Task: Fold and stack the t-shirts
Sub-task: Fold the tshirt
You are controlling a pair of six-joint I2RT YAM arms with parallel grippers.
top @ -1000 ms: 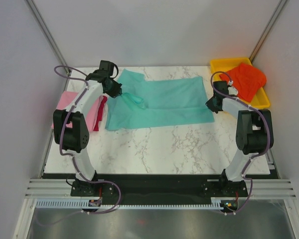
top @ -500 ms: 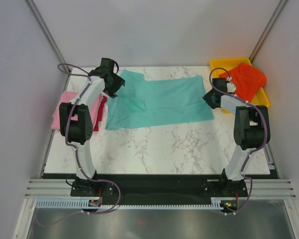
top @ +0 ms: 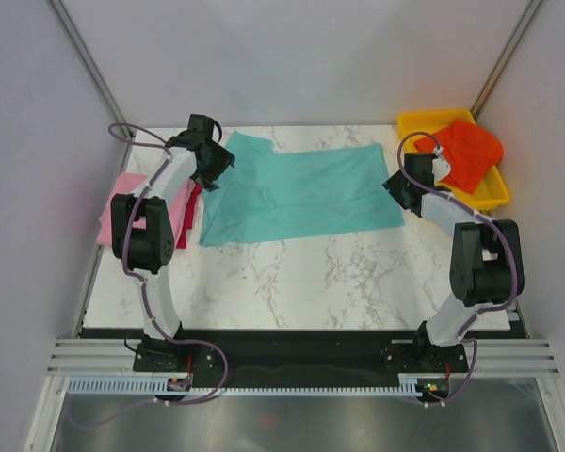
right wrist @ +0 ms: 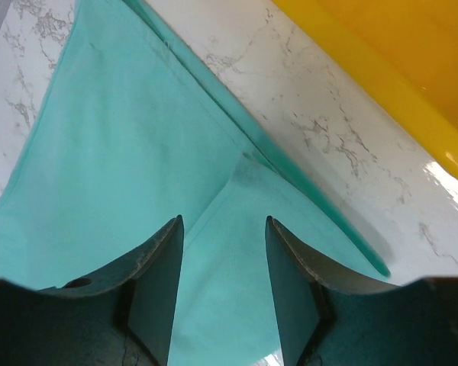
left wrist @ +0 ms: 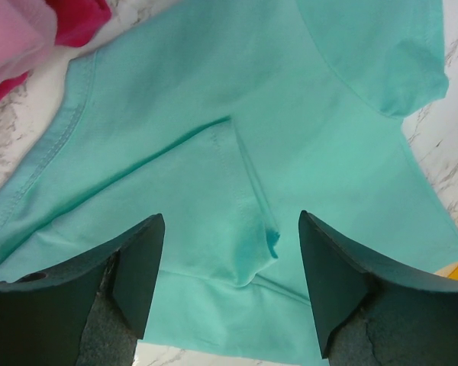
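A teal t-shirt (top: 301, 193) lies spread across the back of the table, folded in half lengthwise. My left gripper (top: 218, 166) hovers open over its left sleeve end, nothing between the fingers (left wrist: 141, 267); a small pinched wrinkle in the teal t-shirt (left wrist: 237, 152) shows below my left gripper (left wrist: 229, 219). Over the teal t-shirt's (right wrist: 137, 152) right corner, my right gripper (top: 398, 187) (right wrist: 222, 221) is open and empty too. A pink t-shirt (top: 122, 202) and a crimson one (top: 190, 212) lie folded at the left edge. An orange-red t-shirt (top: 463, 151) lies crumpled in the tray.
The yellow tray (top: 422, 122) sits at the back right corner, close to my right gripper, and its rim (right wrist: 366, 69) shows in the right wrist view. The pink (left wrist: 15, 38) and crimson (left wrist: 80, 19) cloth lie just left of the teal shirt. Bare marble lies in front of the shirt.
Both grippers went from shut to open, letting go of the teal shirt, the left lowering slightly and the right lifting slightly. The bunched cloth at the left has dropped flat.
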